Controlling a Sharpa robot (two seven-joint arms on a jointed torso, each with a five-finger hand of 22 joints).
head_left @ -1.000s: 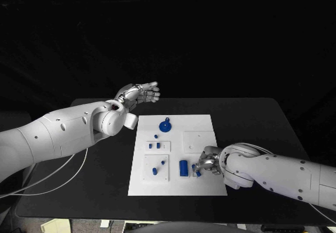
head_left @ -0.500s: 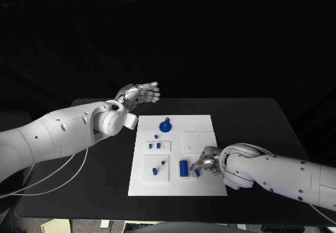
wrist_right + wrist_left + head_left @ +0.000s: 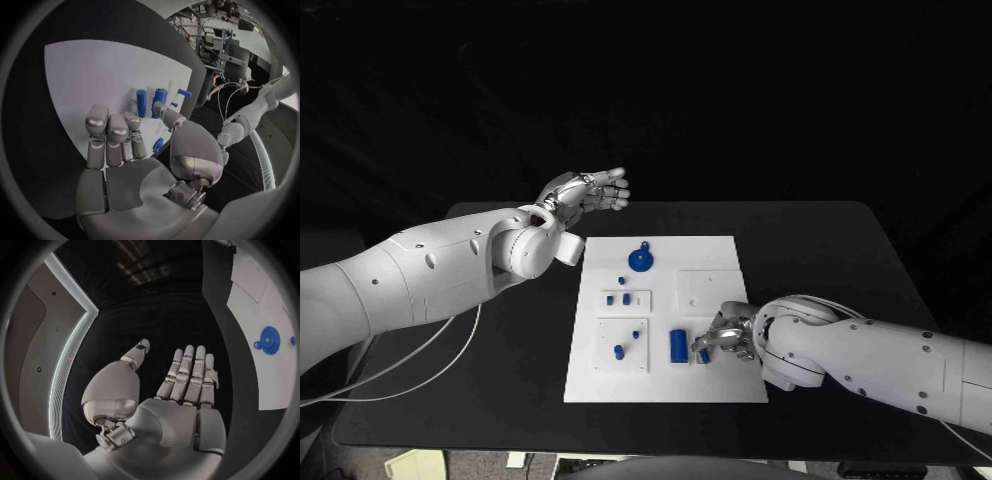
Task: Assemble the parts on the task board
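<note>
- The right robot hand (image 3: 730, 336) is low over the near right part of the task board (image 3: 704, 260), at about 5 o'clock from the board's middle. Its fingers curl down around a small blue part (image 3: 705, 355). The right wrist view shows a small blue piece (image 3: 157, 145) just between thumb and fingers, seemingly pinched, though I cannot be sure the contact is firm.
- The larger blue cylinder (image 3: 678, 346) lies on the board just beside that hand, at its 9 o'clock. Its long axis runs from 12 to 6 o'clock, along the board's length.
- Further out at 9 o'clock, the square recessed block (image 3: 623, 346) carries two short blue pegs. A smaller block (image 3: 625, 299) sits at 12 o'clock from it.
- The round blue gear-like part (image 3: 640, 262) lies on the far half of the board, well apart from the right hand.
- The right hand is clearly the nearer one to the cylinder and pegs, so I judge the next move to be its own, a slight easing back toward 3 o'clock.
- The left robot hand (image 3: 589, 190) is raised off the table (image 3: 848, 260), beyond the board's far left corner at about 11 o'clock. Its fingers are straight and apart, holding nothing.
- The right forearm reaches in from about 4 o'clock, wrist bent so the palm faces the board.
</note>
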